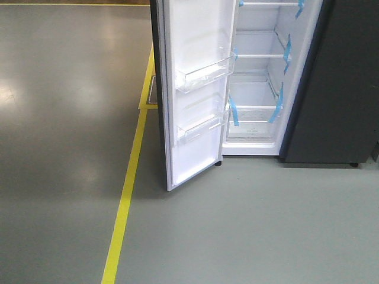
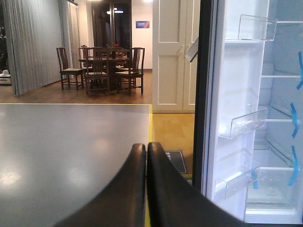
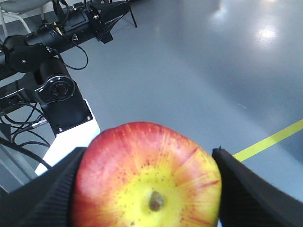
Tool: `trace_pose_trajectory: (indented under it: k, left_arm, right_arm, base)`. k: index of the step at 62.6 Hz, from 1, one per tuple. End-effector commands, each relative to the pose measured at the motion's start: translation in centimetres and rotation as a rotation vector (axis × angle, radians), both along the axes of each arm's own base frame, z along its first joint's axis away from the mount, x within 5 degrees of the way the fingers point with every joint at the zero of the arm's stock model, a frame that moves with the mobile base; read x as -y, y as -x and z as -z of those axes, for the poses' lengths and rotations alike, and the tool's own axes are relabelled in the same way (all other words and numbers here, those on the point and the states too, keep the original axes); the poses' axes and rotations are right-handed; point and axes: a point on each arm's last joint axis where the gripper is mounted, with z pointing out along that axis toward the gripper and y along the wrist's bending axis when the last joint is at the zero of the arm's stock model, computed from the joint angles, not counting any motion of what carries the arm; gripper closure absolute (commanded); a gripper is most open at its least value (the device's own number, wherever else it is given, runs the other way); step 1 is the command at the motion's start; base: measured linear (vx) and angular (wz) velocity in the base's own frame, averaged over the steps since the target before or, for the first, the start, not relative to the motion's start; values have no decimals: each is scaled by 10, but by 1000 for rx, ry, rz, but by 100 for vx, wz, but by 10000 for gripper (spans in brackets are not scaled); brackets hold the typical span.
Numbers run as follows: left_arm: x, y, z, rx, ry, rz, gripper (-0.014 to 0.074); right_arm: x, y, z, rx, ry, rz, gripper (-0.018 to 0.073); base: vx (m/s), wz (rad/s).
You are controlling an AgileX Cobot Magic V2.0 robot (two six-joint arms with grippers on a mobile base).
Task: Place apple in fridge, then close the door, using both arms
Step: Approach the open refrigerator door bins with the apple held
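- Front view: the fridge [image 1: 251, 59] stands open, white inside, with glass shelves [image 1: 254, 107] edged in blue tape. The door [image 1: 195, 47] is swung wide, its clear bins [image 1: 204, 74] facing out. Neither hand nor the apple shows here.
- Left wrist view: the left hand [image 2: 146, 146] has its two dark fingers pressed together, with nothing between them. The door [image 2: 236, 94] stands ahead of this hand and to its right, and the fridge [image 2: 284, 94] interior opens further right.
- Left wrist view, my judgement: the door looks stiff and flat and should swing freely on its hinge. A push on the dark outer face near the free edge would suit it best. The thin bins look brittle and are better left alone.
- Right wrist view: the right hand [image 3: 149, 187] holds the apple [image 3: 142, 156] between its ribbed black fingers [image 3: 246, 184]. The stem end faces the camera, and the pads bear on the two opposite flanks.
- Right wrist view, my judgement: the apple looks light, firm and smooth-skinned. Being round, it could roll or slip out, and a hard pinch would bruise it. A moderate grip across the widest girth, as now, seems right.
- Behind the right hand, up and to the left, the other arm [image 3: 52, 85] reaches over the grey floor [image 3: 199, 71].
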Motion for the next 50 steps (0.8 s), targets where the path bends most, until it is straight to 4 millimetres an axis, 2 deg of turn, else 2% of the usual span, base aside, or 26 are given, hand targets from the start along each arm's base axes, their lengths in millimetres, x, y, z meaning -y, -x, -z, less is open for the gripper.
trace_pose_trajectory:
  k: [1,50]
  left_arm:
    - [0,1,-1,71,19,3,603]
    - [0,1,-1,71,19,3,603]
  right_arm:
    - [-2,-1,-13,36,-73,9,141]
    - [-2,-1,-13,36,-73,9,141]
  base:
    - [21,0]
    - [19,-4]
